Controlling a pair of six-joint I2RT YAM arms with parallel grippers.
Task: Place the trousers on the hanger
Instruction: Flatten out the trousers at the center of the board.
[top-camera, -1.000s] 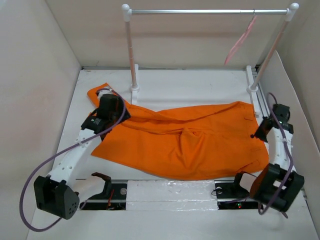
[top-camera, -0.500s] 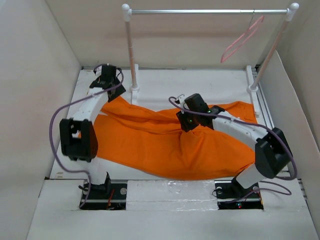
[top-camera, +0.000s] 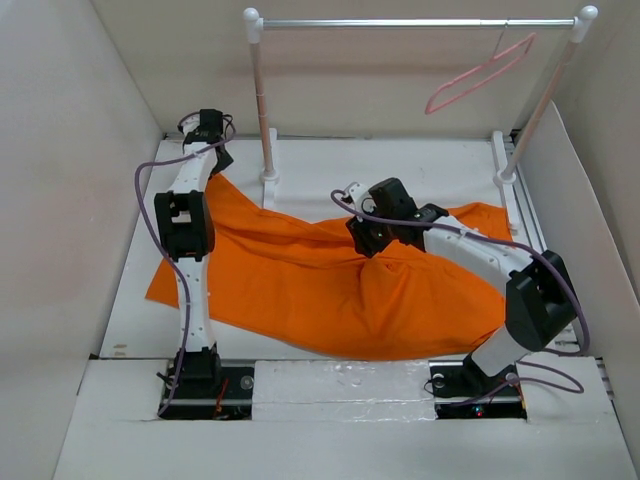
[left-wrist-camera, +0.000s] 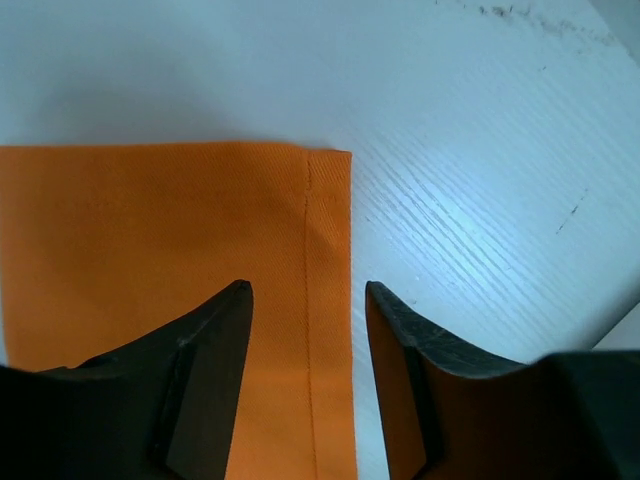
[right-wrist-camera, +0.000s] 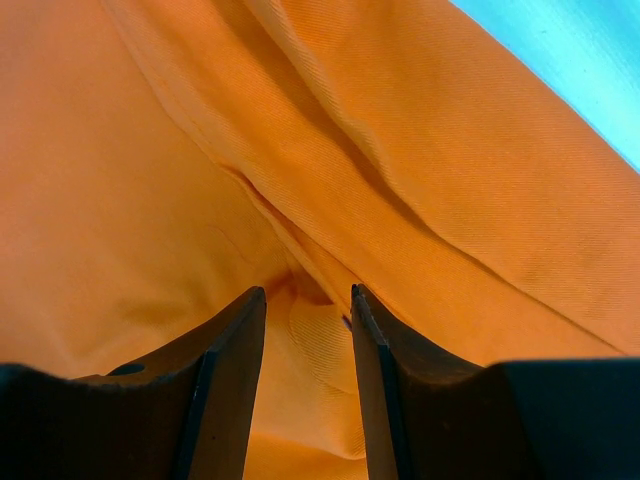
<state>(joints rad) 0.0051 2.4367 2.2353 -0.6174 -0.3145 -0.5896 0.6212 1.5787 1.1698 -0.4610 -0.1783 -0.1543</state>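
The orange trousers (top-camera: 300, 290) lie spread across the white table. The pale-pink hanger (top-camera: 478, 76) hangs by its hook from the rail at the far right, clear of both arms. My left gripper (top-camera: 214, 158) is at the far left, over the end of a trouser leg. In the left wrist view it (left-wrist-camera: 303, 295) is open, with the hemmed leg edge (left-wrist-camera: 325, 230) flat below the gap. My right gripper (top-camera: 363, 238) is above the bunched middle of the trousers. In the right wrist view it (right-wrist-camera: 307, 295) is open, with a puckered fold (right-wrist-camera: 310, 340) between the fingers.
A metal rail (top-camera: 400, 22) on two white posts (top-camera: 262, 110) spans the back of the table. Beige walls close in the left, right and back sides. The arm bases sit on a white strip (top-camera: 340, 385) at the near edge.
My left arm has swung further back and left, uncovering the near-left trouser leg. My right gripper has shifted well left, over the bunched cloth. The hanger has swung on the rail.
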